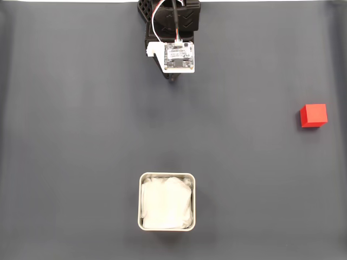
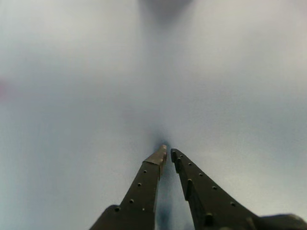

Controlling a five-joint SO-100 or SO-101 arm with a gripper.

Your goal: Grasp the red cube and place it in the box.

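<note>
Dark grey and matte, the tabletop [image 1: 70, 135] spreads smooth and unmarked across the fixed view, with a thin pale strip along its far edge. At the top centre the black arm [image 1: 171, 21] reaches in, its looped white, red and black wires [image 1: 162, 16] running down to a small white square circuit board [image 1: 179, 56] mounted on the wrist. Below the board the tool [image 1: 173, 79] shows as a dark narrow tip close above the surface.

Near the bottom centre of the fixed view sits the box [image 1: 166, 175], a square silver-grey metal tin with rounded corners and a thin upright rim, holding a crumpled, soft white lining [image 1: 165, 203] that bulges in folds. Far to the right, well apart from both the box and the arm, the red cube [image 1: 314, 115] rests on the tabletop, bright, plain-faced and sharp-edged, casting a slight shadow.

In the wrist view the tool [image 2: 168, 152] rises from the lower edge: two long, dark, tapered fingers [image 2: 144, 187] dotted with small holes, their tips drawn nearly together with a thin sliver of gap, pinching nothing. Behind them the surface reads as a pale, blurred grey.
</note>
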